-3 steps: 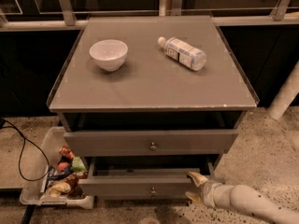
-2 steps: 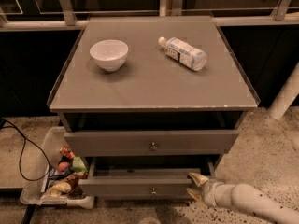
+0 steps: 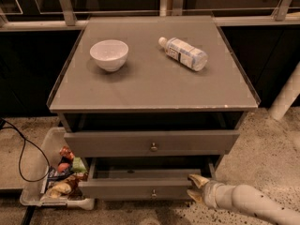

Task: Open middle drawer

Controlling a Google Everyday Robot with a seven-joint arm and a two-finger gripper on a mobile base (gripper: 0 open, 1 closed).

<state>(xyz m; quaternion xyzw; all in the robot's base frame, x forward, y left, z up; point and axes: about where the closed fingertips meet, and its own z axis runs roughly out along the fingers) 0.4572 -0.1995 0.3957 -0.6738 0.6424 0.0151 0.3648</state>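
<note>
Hardly anything has moved in the last second. The gripper [image 3: 195, 189] still sits against the right end of the middle drawer [image 3: 136, 189], and the drawer stands out about as far as it did, perhaps a touch farther.

Camera view: the middle drawer is at 6 o'clock in the frame, under the upper drawer [image 3: 117, 143]. It is pulled partly out, so a strip of its grey inside [image 3: 150, 173] shows behind the front. The white arm [image 3: 255, 204] comes in from 4 o'clock and puts the gripper at the front's right-hand end, well to the right of the small brass knob [image 3: 153, 191]. I cannot tell whether the gripper is open or clamped onto the front.

My judgement is that the pull is under way but far from done, since the drawer is clearly open but not at full travel. The next move calls for a straight draw toward 6 o'clock, kept square so the drawer does not skew on its runners, and then a clean release.

Containers:
- The exposed part of the drawer looks bare.
- On the cabinet top [image 3: 154, 90], a white bowl [image 3: 108, 54] at 10 o'clock appears empty.
- A clear bottle [image 3: 183, 53] lies on its side at 1 o'clock, well apart from the bowl.
- On the floor at 8 o'clock, just beside the cabinet, a plastic bin [image 3: 33, 197] holds a jumble of snack packets [image 3: 63, 173].
</note>
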